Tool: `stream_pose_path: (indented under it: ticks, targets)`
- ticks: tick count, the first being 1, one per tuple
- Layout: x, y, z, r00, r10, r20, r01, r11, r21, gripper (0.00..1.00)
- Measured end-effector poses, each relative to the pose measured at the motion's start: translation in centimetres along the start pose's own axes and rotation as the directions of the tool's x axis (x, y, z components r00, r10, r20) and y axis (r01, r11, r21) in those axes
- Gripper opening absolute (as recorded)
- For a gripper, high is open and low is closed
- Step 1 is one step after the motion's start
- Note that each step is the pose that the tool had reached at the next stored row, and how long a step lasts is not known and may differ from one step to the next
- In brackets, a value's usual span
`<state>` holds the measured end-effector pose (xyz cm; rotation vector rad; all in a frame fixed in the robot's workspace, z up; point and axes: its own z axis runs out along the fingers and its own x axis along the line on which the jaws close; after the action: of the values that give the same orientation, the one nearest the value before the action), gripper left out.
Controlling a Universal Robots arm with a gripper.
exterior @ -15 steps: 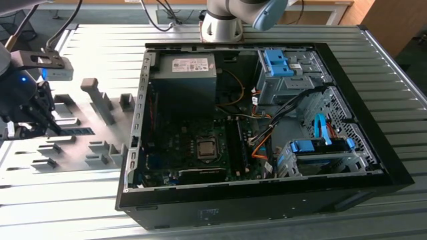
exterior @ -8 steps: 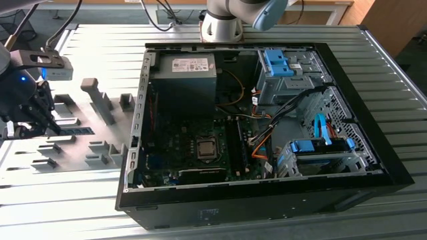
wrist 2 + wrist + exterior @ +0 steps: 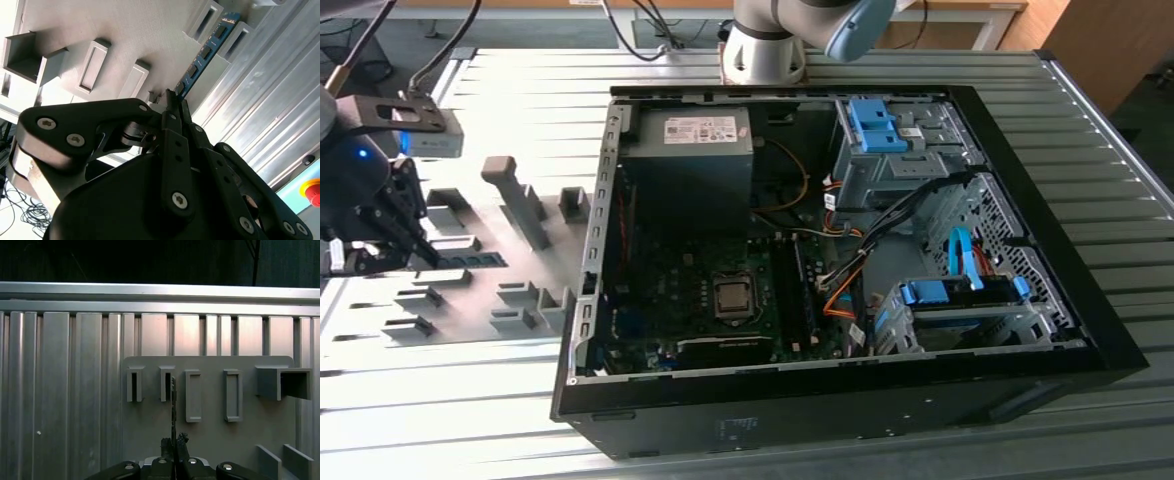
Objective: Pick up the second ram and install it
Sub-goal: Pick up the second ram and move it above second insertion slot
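Black linked-bar hand (image 3: 173,100), closest to the lens in the second wrist view, is clenched on the near end of the second ram (image 3: 205,50), a thin green-blue circuit-board stick with a row of black chips. The stick stands on edge between grey plastic upright blocks (image 3: 196,19) that rise from a flat grey holder plate (image 3: 125,30). At the exterior view's left, the hand (image 3: 414,262) and stick (image 3: 474,259) sit over the ribbed aluminium counter (image 3: 454,400). An open black computer case (image 3: 787,430) lies just beside the plate, toward the exterior view's right.
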<state>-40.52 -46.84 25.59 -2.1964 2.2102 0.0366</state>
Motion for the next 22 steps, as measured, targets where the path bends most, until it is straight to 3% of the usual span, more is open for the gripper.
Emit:
stream_pose_path:
  ticks: [22]
  targets:
    - [-0.07,-0.01,-2.07,1.0000,0.000,0.0001,0.000,1.0000,0.0000,0.14]
